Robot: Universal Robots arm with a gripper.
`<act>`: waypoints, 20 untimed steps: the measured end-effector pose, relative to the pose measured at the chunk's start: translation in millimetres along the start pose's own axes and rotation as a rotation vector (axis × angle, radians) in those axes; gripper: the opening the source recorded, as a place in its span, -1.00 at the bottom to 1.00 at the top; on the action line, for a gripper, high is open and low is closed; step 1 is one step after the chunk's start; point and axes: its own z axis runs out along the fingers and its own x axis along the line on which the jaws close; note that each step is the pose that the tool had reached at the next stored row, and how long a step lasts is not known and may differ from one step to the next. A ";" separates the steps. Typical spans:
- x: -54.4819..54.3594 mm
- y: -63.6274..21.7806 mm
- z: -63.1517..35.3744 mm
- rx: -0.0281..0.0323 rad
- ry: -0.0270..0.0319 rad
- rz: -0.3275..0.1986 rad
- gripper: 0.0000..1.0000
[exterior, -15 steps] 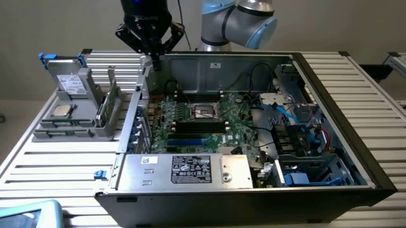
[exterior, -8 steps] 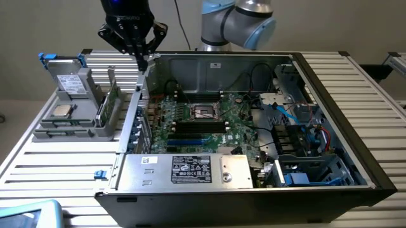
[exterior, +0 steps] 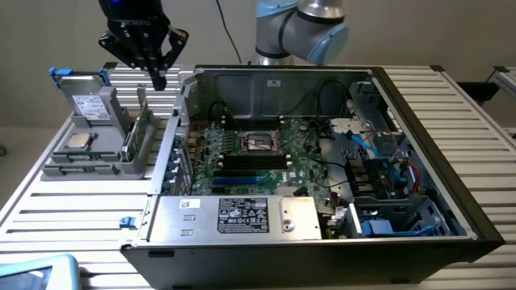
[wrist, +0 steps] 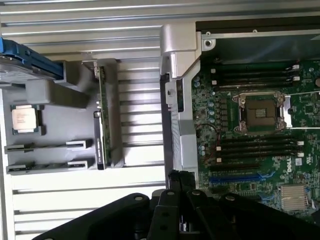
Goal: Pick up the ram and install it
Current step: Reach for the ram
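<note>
The ram (exterior: 142, 128) is a thin green stick standing on its edge in a slot of the grey holder (exterior: 96, 163) on the exterior view's left, outside the computer case. In the wrist view the ram (wrist: 101, 125) shows edge-on as a narrow dark green strip. My black gripper (exterior: 158, 80) hangs above the left edge of the case, higher than the ram and apart from it. Its fingers (wrist: 176, 182) are shut together with nothing between them. The dark memory slots (exterior: 254, 161) lie on the motherboard (exterior: 303, 158) inside the open case, on both sides of the processor socket (wrist: 261, 111).
The holder also carries a square silver processor chip (exterior: 78, 141) and a drive in a blue-handled tray (exterior: 87, 107). The case's metal wall (exterior: 179, 115) rises between holder and motherboard. Cables (exterior: 367, 148) and drive bays fill the case's right side. The table (exterior: 72, 211) is ribbed metal.
</note>
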 end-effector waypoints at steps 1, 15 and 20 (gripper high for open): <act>4.4 -0.3 -0.2 0.0000 0.0000 0.000 -0.78; 68.1 -4.4 -2.8 0.0000 0.0001 0.000 -0.78; 90.7 -5.8 -3.7 0.0000 0.0000 0.000 -0.78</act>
